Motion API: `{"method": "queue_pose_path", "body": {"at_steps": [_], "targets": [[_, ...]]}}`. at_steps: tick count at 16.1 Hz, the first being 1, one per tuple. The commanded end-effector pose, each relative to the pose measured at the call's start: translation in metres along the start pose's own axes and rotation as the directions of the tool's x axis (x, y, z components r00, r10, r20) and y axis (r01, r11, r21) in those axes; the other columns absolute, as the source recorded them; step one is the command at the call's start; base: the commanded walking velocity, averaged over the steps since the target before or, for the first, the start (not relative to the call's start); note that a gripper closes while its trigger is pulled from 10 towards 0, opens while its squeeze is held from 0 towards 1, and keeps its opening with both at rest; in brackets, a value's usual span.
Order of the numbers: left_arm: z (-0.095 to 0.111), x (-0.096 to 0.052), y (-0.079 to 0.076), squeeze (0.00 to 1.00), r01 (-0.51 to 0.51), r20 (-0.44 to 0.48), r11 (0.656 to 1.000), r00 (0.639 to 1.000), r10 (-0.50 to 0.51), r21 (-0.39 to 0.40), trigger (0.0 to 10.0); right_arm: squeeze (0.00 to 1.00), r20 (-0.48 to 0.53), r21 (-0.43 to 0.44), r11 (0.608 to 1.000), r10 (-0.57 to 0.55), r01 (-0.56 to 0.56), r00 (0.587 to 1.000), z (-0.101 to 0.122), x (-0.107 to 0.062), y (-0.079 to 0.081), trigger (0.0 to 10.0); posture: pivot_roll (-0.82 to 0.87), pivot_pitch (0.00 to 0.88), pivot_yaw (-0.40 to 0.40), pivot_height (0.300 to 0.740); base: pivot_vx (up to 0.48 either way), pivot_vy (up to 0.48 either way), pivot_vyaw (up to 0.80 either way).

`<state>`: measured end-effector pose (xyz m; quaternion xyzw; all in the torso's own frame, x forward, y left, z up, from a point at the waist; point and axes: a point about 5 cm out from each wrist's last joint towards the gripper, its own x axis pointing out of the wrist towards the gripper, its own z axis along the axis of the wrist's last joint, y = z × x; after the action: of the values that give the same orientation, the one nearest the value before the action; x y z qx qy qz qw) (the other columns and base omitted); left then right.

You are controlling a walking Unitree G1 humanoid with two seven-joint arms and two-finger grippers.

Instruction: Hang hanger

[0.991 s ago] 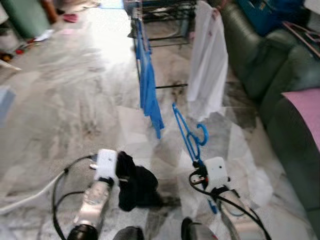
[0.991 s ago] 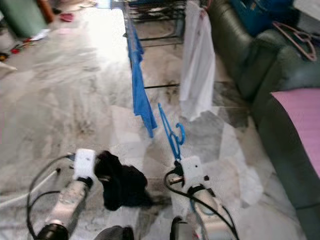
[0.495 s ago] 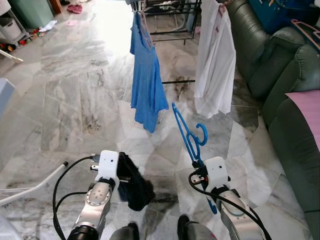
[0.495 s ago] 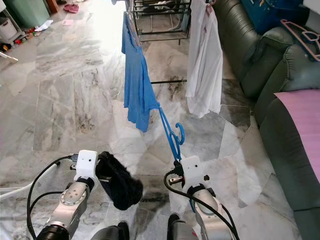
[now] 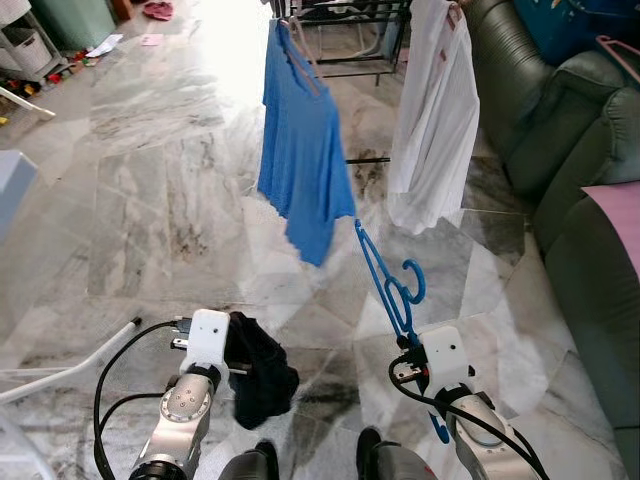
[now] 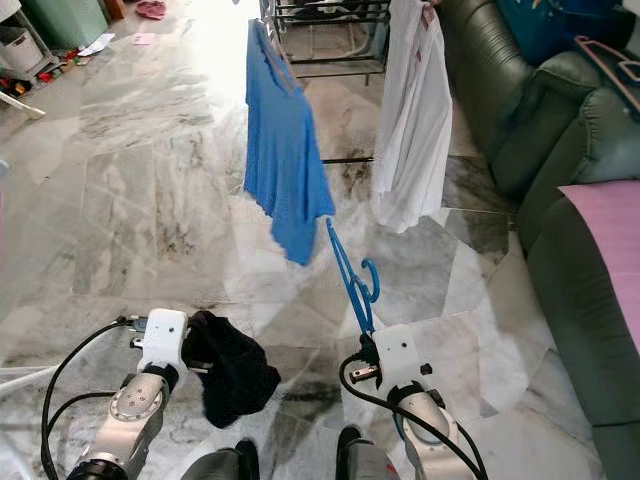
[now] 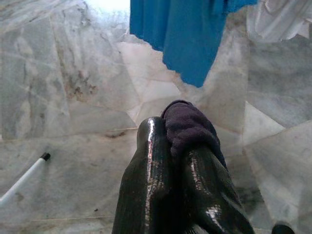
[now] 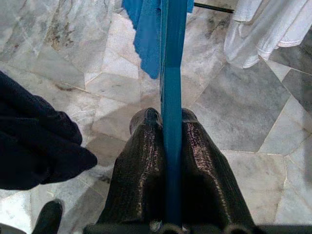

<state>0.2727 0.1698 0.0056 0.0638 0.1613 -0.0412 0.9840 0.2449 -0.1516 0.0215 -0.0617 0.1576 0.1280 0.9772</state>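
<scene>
A blue plastic hanger (image 5: 390, 283) sticks up and forward from my right gripper (image 8: 165, 122), which is shut on its lower bar. My left gripper (image 7: 178, 141) is shut on a black garment (image 5: 258, 366) that droops from its fingers above the floor. Ahead stands a drying rack (image 5: 352, 22) with a blue shirt (image 5: 300, 150) and a white shirt (image 5: 437, 110) hanging from it. The hanger's tip reaches close to the blue shirt's hem.
A dark green sofa (image 5: 570, 140) runs along the right, with a pink cloth (image 5: 618, 215) on its near arm and a pink hanger (image 5: 618, 48) on its back. A white pole (image 5: 60, 375) lies on the marble floor at left. Clutter (image 5: 40, 60) sits far left.
The view has shifted and sharpened; the blue shirt now shows more of its face. Both grippers keep their hold, with the hanger and the black garment still raised.
</scene>
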Motion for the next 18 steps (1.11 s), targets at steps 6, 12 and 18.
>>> {"method": "queue_pose_path", "body": {"at_steps": [6,12,18], "targets": [[-0.001,0.001,-0.003,0.00,0.039,-0.021,0.998,0.999,-0.040,-0.047,10.0,0.00,0.008,0.031,0.999,0.017,-0.017,1.000,0.004,0.002,0.010,10.0,-0.07,0.220,0.062,0.740,0.000,0.000,-0.53],[-0.003,-0.001,-0.007,0.00,0.058,-0.015,0.995,0.998,-0.059,-0.087,10.0,0.00,0.019,0.023,1.000,0.019,-0.019,1.000,0.005,0.002,0.007,10.0,-0.07,0.216,0.045,0.740,0.000,0.000,-0.40],[-0.007,0.000,-0.013,0.00,-0.039,-0.026,0.990,0.999,0.036,-0.132,10.0,0.00,-0.001,-0.027,0.995,0.094,-0.094,0.996,0.005,0.003,0.009,10.0,-0.07,0.142,-0.053,0.740,0.000,0.000,0.00]]}}
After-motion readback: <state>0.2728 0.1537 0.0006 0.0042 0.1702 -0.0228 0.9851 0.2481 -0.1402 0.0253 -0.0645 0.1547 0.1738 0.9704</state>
